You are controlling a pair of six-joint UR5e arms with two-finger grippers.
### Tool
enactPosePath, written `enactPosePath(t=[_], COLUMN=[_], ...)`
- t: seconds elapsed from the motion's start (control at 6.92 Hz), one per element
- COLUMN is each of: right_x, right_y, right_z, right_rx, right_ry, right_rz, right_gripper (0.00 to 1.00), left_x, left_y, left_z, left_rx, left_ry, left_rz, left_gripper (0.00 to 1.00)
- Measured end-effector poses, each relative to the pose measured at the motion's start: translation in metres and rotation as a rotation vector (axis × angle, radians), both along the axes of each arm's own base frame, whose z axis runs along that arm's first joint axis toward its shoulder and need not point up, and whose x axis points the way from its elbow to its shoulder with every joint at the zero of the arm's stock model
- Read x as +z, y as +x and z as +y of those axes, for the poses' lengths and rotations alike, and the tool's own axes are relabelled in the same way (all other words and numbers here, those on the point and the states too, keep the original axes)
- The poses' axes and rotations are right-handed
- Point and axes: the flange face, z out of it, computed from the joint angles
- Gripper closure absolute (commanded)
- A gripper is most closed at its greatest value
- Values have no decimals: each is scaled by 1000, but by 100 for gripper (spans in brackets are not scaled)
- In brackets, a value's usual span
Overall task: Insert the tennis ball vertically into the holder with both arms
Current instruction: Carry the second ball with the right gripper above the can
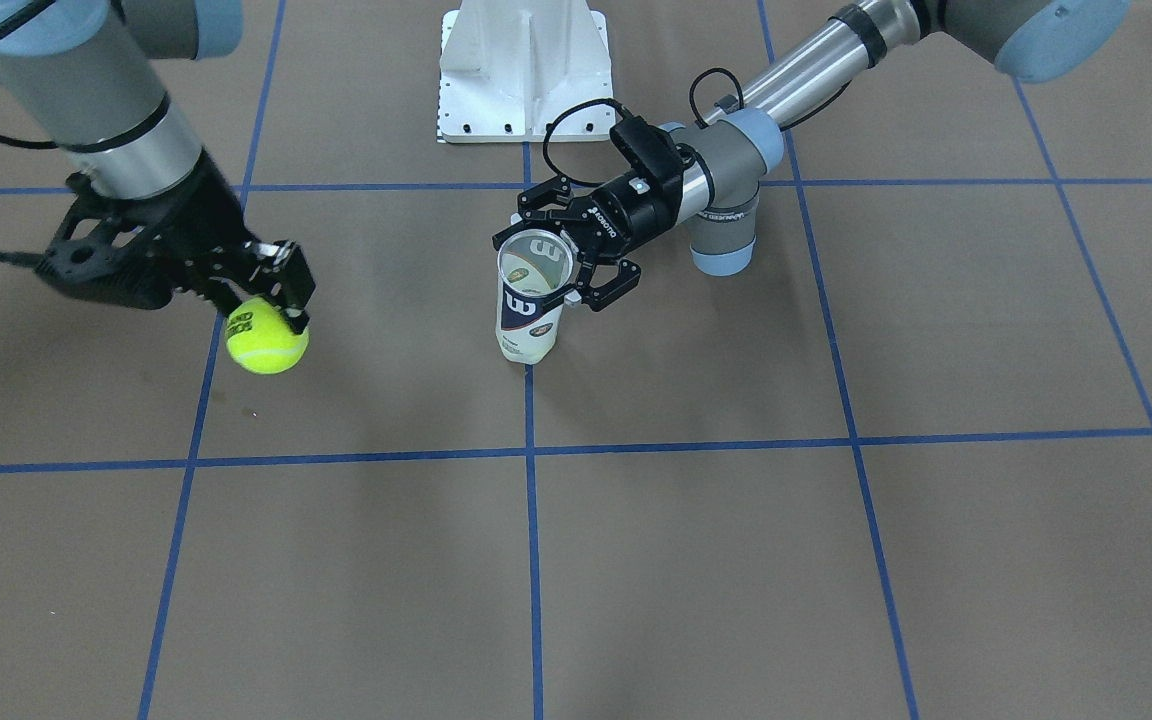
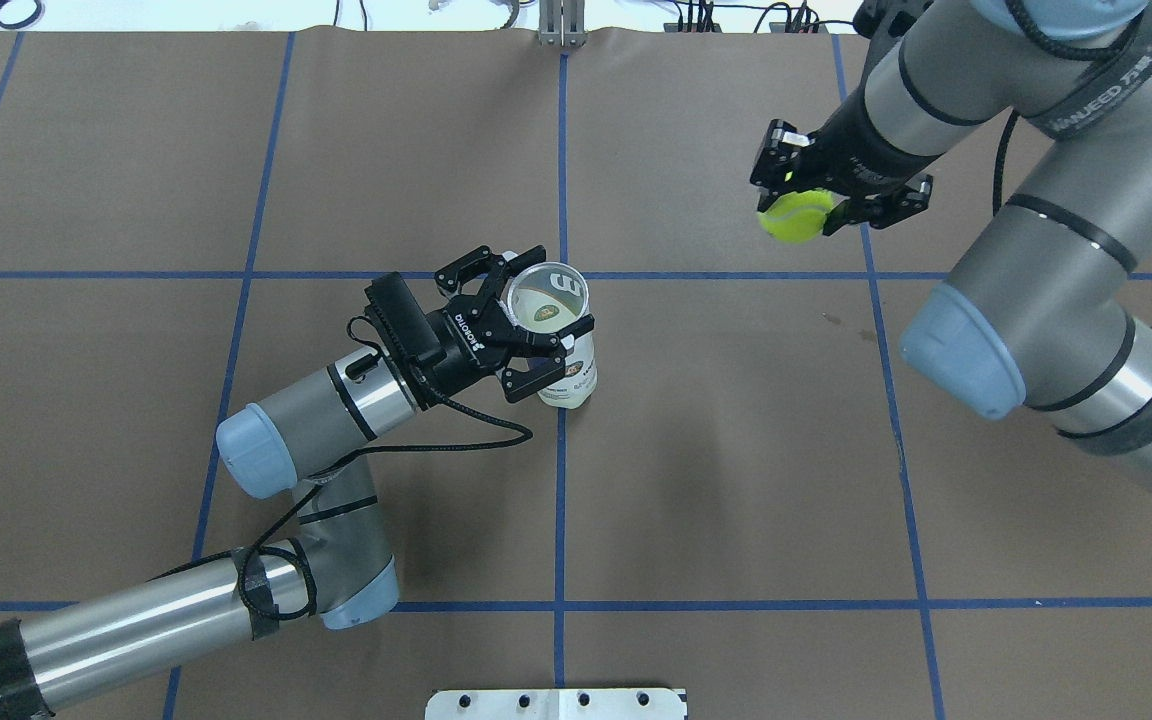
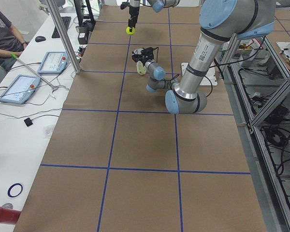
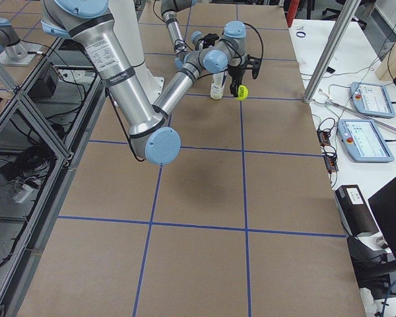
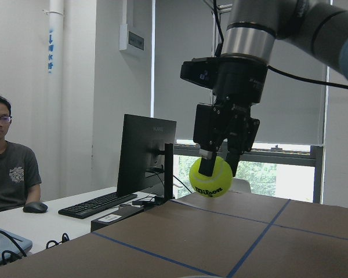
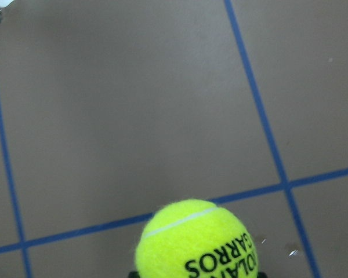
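The holder (image 1: 531, 310), a clear tube with a white and navy label, stands upright near the table's middle, open end up; it also shows in the overhead view (image 2: 561, 335). My left gripper (image 1: 561, 260) (image 2: 536, 320) is shut on the holder near its rim. My right gripper (image 1: 281, 300) (image 2: 816, 205) is shut on a yellow tennis ball (image 1: 267, 338) (image 2: 796, 215) and holds it above the table, well off to the holder's side. The ball shows in the left wrist view (image 5: 211, 177) and the right wrist view (image 6: 197, 243).
The brown table (image 2: 736, 450) carries blue tape grid lines. The white pedestal base (image 1: 524, 70) stands at the robot's side. A person (image 5: 8, 156) sits at a desk with a monitor (image 5: 145, 153) beyond the table's end. Control tablets (image 3: 53, 60) lie on the side bench.
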Motion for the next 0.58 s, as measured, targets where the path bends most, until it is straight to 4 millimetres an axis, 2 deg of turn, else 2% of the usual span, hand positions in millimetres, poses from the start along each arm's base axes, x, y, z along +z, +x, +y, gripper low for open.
enactPosePath(t=[0.14,0.29,0.58], right_x=[-34,-60,-92], right_y=[-19,-32,-58], right_z=[20,33,46], right_rx=[-1,-5,-19], right_ry=[-25,-39,-48], right_rz=[-54,-92,-125], right_gripper=[100,100,100], left_x=[0,0,0], left_y=[0,0,0], left_z=[0,0,0], left_rx=[0,0,0], left_ry=[0,-1,0], left_rz=[-1,-1,-1], left_gripper=[3,2,2])
